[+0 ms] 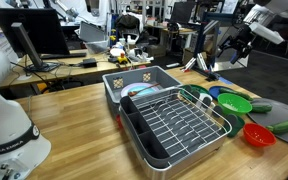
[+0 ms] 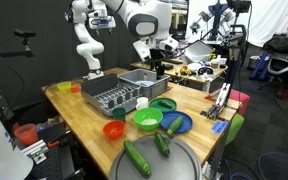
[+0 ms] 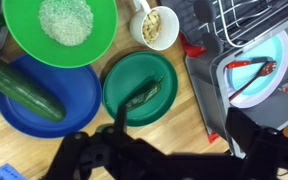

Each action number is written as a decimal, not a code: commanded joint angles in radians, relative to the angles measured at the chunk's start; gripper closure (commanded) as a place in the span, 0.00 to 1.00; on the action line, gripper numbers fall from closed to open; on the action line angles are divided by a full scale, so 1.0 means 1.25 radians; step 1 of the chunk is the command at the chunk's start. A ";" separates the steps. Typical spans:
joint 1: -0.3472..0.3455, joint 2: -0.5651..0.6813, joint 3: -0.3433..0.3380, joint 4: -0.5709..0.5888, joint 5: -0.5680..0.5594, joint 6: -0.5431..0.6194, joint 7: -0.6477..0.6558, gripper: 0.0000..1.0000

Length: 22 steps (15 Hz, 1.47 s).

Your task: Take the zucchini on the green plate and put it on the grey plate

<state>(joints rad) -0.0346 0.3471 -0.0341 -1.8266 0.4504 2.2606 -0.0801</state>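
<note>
Two spread fingers (image 3: 249, 145) hang well above the green plate (image 3: 19, 30), its rim overlapping the blue plate (image 3: 84, 90).

Green bowl (image 3: 19, 32), above blue plate (image 3: 79, 92), cut by top edge; zucchini (image 3: 19, 85) on blue plate cut at left; gripper (image 3: 174, 128) dark, blurred.

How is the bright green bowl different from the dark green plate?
The bright green bowl looks wider than the dark green plate. The bright one holds a pile of white grains; the dark one holds one small dark vegetable. Both are round and sit on the wooden table.
</note>
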 commanded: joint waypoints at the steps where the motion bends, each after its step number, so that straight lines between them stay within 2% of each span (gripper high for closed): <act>1: -0.027 0.083 0.031 0.099 0.051 -0.034 0.078 0.00; 4: -0.032 0.175 0.038 0.195 0.067 -0.045 0.160 0.00; 9: -0.021 0.323 0.039 0.334 0.045 -0.047 0.304 0.00; 14: -0.006 0.424 0.038 0.418 0.028 -0.076 0.427 0.00; 15: -0.006 0.438 0.043 0.429 0.025 -0.086 0.427 0.00; 16: -0.007 0.411 0.045 0.382 0.031 -0.043 0.405 0.00; 22: -0.007 0.420 0.046 0.391 0.031 -0.043 0.407 0.00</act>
<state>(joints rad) -0.0330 0.8700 0.0105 -1.3411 0.5020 2.2071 0.4221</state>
